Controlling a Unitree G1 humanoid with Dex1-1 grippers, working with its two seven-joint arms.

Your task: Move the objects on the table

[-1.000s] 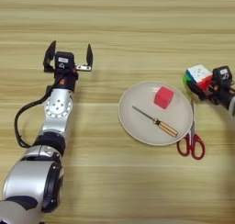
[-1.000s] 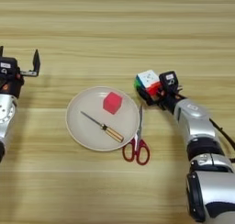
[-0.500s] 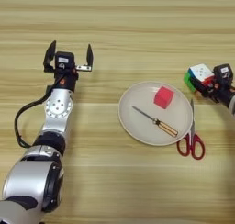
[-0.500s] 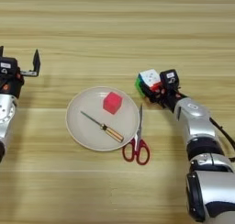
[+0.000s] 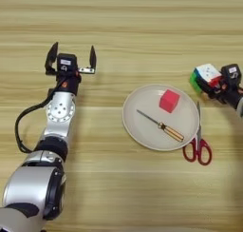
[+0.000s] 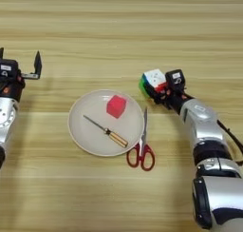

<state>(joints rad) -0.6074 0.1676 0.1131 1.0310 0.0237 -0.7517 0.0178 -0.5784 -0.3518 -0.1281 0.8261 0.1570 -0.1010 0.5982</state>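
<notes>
Right gripper (image 6: 159, 89) clamped on puzzle cube (image 6: 153, 82), white top, green and red sides, just right of plate (image 6: 78, 131). Red cube (image 6: 116, 106) on plate by screwdriver (image 6: 105, 130). Left gripper (image 5: 71, 61) spread wide, empty, far left on table (image 5: 142, 22).

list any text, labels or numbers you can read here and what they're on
None can be read.
Left gripper: a small white label sits on its black body, too small to read.
Right gripper, beside the puzzle cube: a small white label, also too small to read.
Red cube, plate, screwdriver, scissors: no markings visible.
</notes>
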